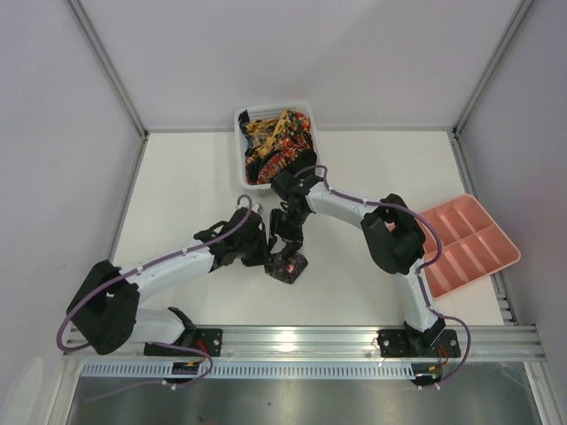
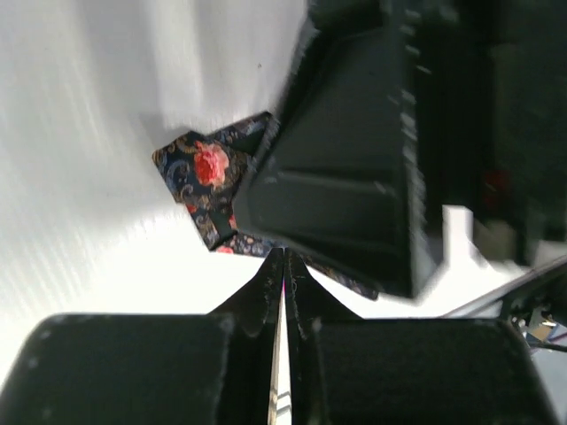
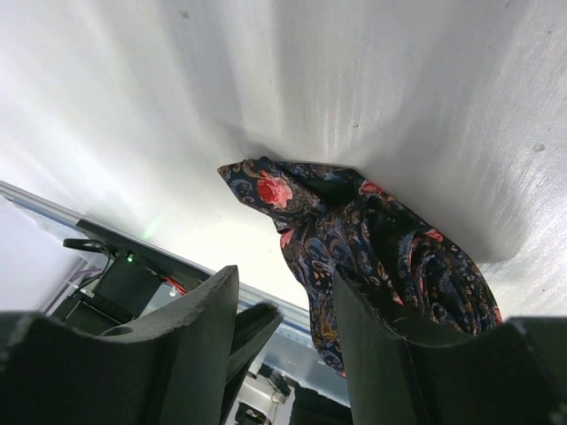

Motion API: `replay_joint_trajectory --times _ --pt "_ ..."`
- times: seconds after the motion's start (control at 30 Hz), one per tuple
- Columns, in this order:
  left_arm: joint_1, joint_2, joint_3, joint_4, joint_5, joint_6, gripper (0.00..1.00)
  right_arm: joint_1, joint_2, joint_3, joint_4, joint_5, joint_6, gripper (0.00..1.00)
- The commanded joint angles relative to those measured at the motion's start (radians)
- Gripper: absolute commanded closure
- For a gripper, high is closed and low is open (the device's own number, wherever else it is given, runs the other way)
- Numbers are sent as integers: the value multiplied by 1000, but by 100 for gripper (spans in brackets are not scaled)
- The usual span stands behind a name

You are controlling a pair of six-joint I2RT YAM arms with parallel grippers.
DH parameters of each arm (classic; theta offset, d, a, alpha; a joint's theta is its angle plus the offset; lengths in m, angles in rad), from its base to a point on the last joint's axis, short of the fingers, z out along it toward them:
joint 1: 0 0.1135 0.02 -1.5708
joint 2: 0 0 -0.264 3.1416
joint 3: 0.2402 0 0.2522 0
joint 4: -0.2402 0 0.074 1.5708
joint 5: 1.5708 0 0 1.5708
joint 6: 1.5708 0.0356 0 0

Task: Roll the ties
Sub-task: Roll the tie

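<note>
Being worked at this moment is a single tie (image 3: 354, 235), dark with red roses. It is lying bunched and loosely folded on the white table (image 1: 177, 195) at the centre of the top view, below the basket (image 1: 239, 142). The other ties (image 1: 276, 142) are lying heaped in that basket at the top centre.

The left gripper (image 2: 283, 266) is being held clenched, its fingers pressed flat together at the lower middle of the left wrist view, right at the tie's near edge. Whether a hem of cloth is being nipped between them cannot be told. The right gripper (image 3: 283, 292) is being held with its fingers parted over the heap. Cloth is showing beside the finger at the lower right of its view, but nothing is bridging the gap, so the tie appears released on that side.

The step in hand is judged to be the sorting-out of the tie before rolling, since no roll is being formed yet. For the next move, one end is likely needing to be found and pinched, the length drawn out flat, and the winding begun from that end.
</note>
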Motion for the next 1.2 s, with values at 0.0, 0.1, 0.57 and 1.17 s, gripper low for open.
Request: replay_joint_trajectory --times 0.0,0.1,0.57,1.17 --pt "0 58 38 60 10 11 96 -11 -56 -24 14 4 13 48" --pt "0 103 55 93 9 10 96 -12 -64 -32 17 2 19 48" --pt "-1 92 84 62 -11 11 96 -18 -90 -47 8 4 11 48" --pt "-1 35 92 10 -30 22 96 -26 -143 -64 -24 19 -26 48"
